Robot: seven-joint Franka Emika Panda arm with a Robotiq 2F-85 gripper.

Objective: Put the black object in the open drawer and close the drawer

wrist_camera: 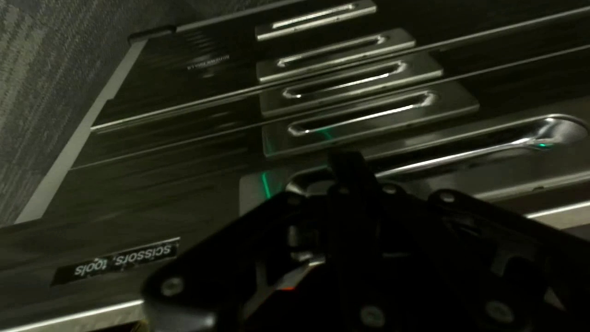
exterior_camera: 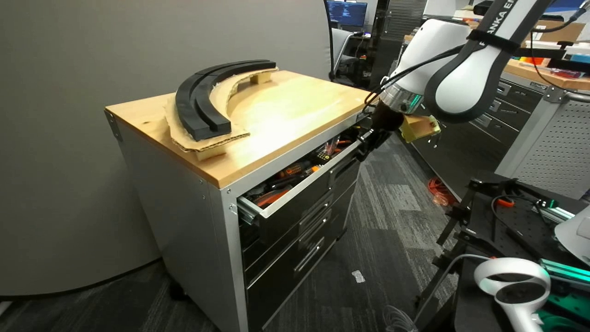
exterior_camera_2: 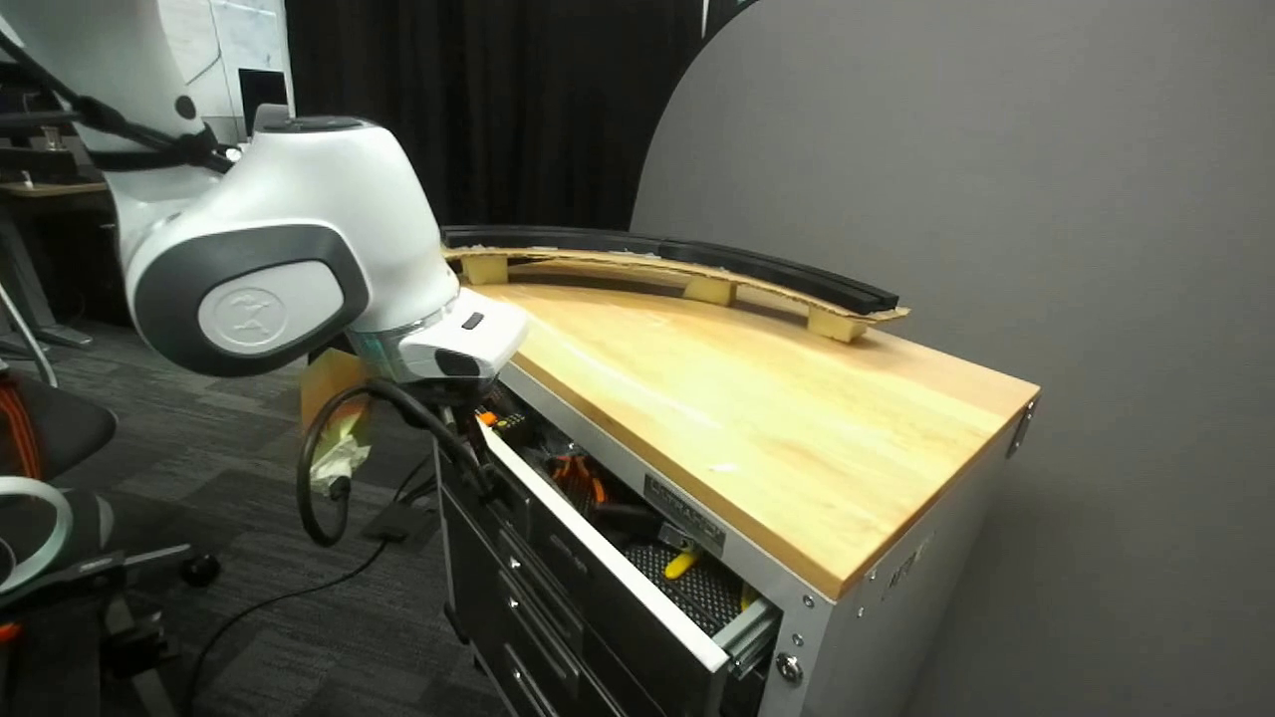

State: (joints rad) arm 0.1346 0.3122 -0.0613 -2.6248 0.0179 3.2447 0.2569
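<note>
The open drawer (exterior_camera: 295, 192) is the top drawer of the wood-topped grey cabinet. It stands partly pulled out in both exterior views (exterior_camera_2: 603, 544), with tools lying inside. In the wrist view its silver pull (wrist_camera: 498, 182) and dark front show behind my gripper. My gripper (exterior_camera: 363, 151) is at the drawer's front, near its far end in that exterior view. In the wrist view the fingertips (wrist_camera: 348, 161) look shut, with nothing seen between them, and overlap the pull; I cannot tell if they touch it. I cannot pick out the black object; it may be hidden among the tools.
Large curved black pieces (exterior_camera: 198, 99) lie on a cardboard support on the wooden top (exterior_camera: 295, 101). Lower drawers (exterior_camera: 309, 258) are shut. A dark cart (exterior_camera: 516, 226) with a white controller (exterior_camera: 518, 276) stands nearby. A dark tool chest (exterior_camera: 479, 143) and a partition (exterior_camera_2: 946, 179) are behind.
</note>
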